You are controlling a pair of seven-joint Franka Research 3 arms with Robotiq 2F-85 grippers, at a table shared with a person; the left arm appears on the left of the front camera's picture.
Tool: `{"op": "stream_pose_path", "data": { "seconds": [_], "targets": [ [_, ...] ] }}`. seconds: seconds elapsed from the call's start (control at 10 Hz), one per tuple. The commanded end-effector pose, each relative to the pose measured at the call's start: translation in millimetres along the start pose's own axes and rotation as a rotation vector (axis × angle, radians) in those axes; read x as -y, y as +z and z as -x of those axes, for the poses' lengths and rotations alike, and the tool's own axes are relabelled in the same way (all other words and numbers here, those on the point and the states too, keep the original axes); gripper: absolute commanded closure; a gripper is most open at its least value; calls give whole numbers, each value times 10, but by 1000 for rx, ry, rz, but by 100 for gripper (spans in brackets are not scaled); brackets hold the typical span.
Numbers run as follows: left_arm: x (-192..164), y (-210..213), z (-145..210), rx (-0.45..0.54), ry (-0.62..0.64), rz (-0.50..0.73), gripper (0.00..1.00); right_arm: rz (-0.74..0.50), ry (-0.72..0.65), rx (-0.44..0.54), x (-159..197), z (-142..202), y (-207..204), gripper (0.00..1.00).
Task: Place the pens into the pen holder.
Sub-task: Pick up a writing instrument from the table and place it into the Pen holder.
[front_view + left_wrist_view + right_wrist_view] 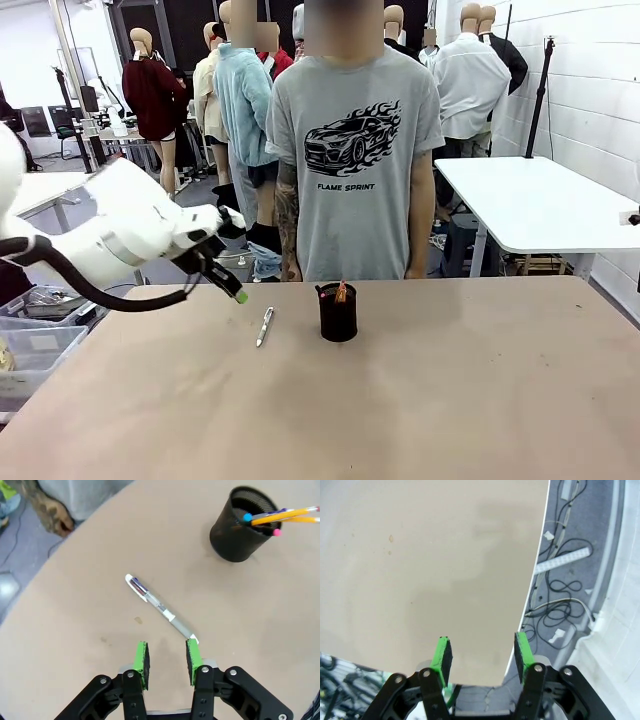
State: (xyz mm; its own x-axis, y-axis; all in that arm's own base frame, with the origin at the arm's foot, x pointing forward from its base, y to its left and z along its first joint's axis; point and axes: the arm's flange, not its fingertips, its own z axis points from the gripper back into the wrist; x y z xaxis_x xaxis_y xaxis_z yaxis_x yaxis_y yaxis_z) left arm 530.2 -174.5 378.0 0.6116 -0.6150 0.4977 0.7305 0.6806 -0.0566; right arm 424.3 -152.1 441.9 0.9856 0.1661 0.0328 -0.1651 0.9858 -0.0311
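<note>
Left end effector (pixel 166 643) is partly open with nothing between its green pads, hanging above the tabletop (pixel 450 400), left of the pen in the front view. Silver-white pen (pixel 160 607) lies flat on the tabletop, on a slant; in the left wrist view its near end sits just by one pad, contact can't be told. Black mesh pen holder (pixel 235 532) stands upright, apart from the pen, to its right in the front view. Yellow pencils (pixel 287 515) lean inside it, ends sticking out over the rim. Right end effector (pixel 481 639) is wide open and empty, over the tabletop edge, with cables (pixel 560 587) on the floor beyond. Person (pixel 355 150) in a grey T-shirt stands at the far side, arms down.
</note>
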Motion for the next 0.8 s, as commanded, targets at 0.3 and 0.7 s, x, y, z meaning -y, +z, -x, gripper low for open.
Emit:
{"op": "stream_pose_path", "data": {
  "seconds": [0.3, 0.7],
  "targets": [
    [3, -366, -96, -49, 36, -9, 58, 27, 3, -2, 5, 2, -16, 36],
    [73, -578, -385, -94, 114, -62, 58, 27, 3, -2, 5, 2, -16, 36]
  ]
}}
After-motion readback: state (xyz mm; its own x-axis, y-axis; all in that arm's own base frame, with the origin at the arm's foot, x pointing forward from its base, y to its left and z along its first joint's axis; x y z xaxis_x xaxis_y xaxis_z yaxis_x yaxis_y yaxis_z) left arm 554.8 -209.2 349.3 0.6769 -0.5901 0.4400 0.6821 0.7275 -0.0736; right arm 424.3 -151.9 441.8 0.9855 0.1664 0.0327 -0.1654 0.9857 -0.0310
